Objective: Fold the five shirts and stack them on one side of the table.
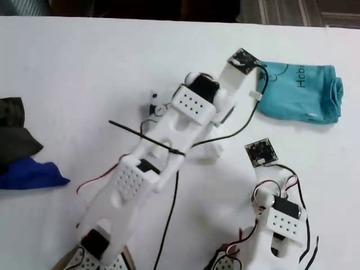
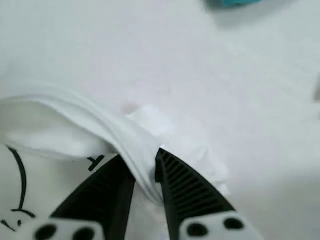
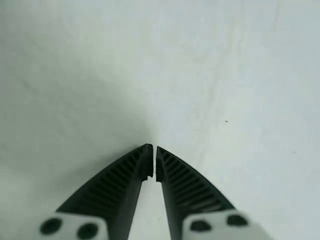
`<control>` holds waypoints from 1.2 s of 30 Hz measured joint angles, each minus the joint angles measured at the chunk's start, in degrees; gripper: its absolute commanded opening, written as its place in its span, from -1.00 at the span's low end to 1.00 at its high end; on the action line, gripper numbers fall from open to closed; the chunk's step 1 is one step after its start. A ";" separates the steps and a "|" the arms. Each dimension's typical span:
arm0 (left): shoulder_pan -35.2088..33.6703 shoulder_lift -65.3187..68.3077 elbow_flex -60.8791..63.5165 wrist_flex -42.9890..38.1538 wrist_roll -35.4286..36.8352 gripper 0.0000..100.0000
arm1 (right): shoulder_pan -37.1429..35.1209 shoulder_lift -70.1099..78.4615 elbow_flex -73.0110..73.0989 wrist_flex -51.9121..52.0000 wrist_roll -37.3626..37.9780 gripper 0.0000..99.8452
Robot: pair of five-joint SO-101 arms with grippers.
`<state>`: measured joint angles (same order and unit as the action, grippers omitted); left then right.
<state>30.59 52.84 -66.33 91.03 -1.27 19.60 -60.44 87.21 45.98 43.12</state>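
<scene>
From where I stand, the job looks early on. One teal shirt lies folded into a neat packet at about 2 o'clock on the white surface. I'd take that as the only finished piece and the likely start of the stack.

Over at 9 o'clock, right at the edge, a dark shirt and a blue shirt lie bunched up and touching each other. Neither looks folded.

The left arm stretches from 7 o'clock up toward the middle. In its wrist view, the left tool is clamped on a raised fold of a white shirt with a black print. The cloth is pinched between the ribbed jaws, and a corner of the teal shirt lies well beyond. White on white, that shirt is hard to make out from above, so I can't say how much of it has been folded.

The right arm sits low at 5 o'clock. The right tool has its jaws drawn almost together with nothing between them, over bare surface.

That makes four shirts I can count; a fifth I can't pick out. By my reckoning, one is done, one is in hand, the two at 9 o'clock are untouched, and nothing has been stacked on the teal one yet.
</scene>
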 measured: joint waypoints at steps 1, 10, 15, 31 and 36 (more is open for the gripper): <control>0.00 0.70 -1.14 1.23 0.00 -0.64 | 0.00 0.00 0.00 0.00 0.00 -0.96; 0.00 1.58 -13.01 9.76 -0.53 -0.59 | 0.00 0.00 0.00 0.00 0.00 -0.96; -4.22 -0.35 -17.14 10.29 -2.29 -0.95 | 0.00 0.00 0.00 0.00 0.00 -0.96; -7.12 -8.62 15.65 10.37 -5.71 -0.95 | 0.00 0.00 0.00 0.00 0.00 -0.96; -4.92 -11.34 26.64 8.26 -5.36 -0.95 | 0.00 0.00 0.00 0.00 0.00 -0.96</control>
<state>25.67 41.49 -39.69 99.30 -6.64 19.60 -60.44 87.21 45.98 43.12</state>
